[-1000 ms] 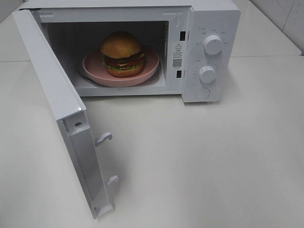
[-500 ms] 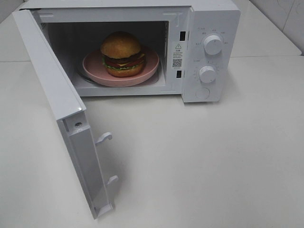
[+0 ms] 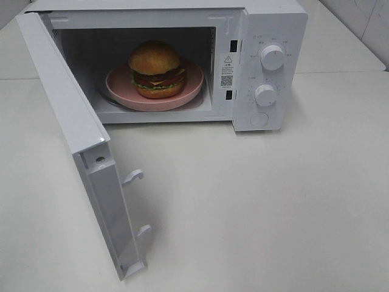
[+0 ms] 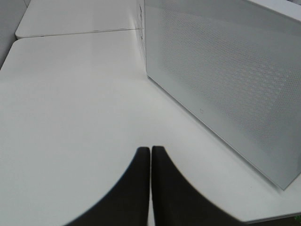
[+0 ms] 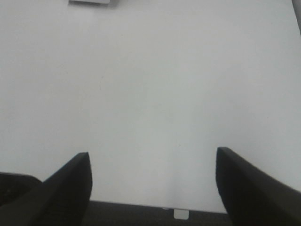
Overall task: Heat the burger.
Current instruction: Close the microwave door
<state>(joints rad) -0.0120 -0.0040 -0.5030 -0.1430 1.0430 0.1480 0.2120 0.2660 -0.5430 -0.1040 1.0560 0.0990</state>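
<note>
The burger (image 3: 155, 69), with a golden bun, dark patty, cheese and lettuce, sits on a pink plate (image 3: 193, 85) inside the white microwave (image 3: 273, 24). The microwave door (image 3: 67, 115) stands wide open, swung out toward the front left. Neither gripper shows in the exterior high view. In the left wrist view my left gripper (image 4: 150, 150) is shut, its dark fingers pressed together over bare table, with the door's perforated outer face (image 4: 225, 80) close beside it. My right gripper (image 5: 153, 160) is open over bare white table, nothing between its fingers.
Two round knobs (image 3: 272, 58) and a round button (image 3: 259, 119) sit on the microwave's right panel. Two latch hooks (image 3: 132, 177) stick out of the door's inner edge. A seam between tabletops (image 4: 75, 33) runs behind the microwave.
</note>
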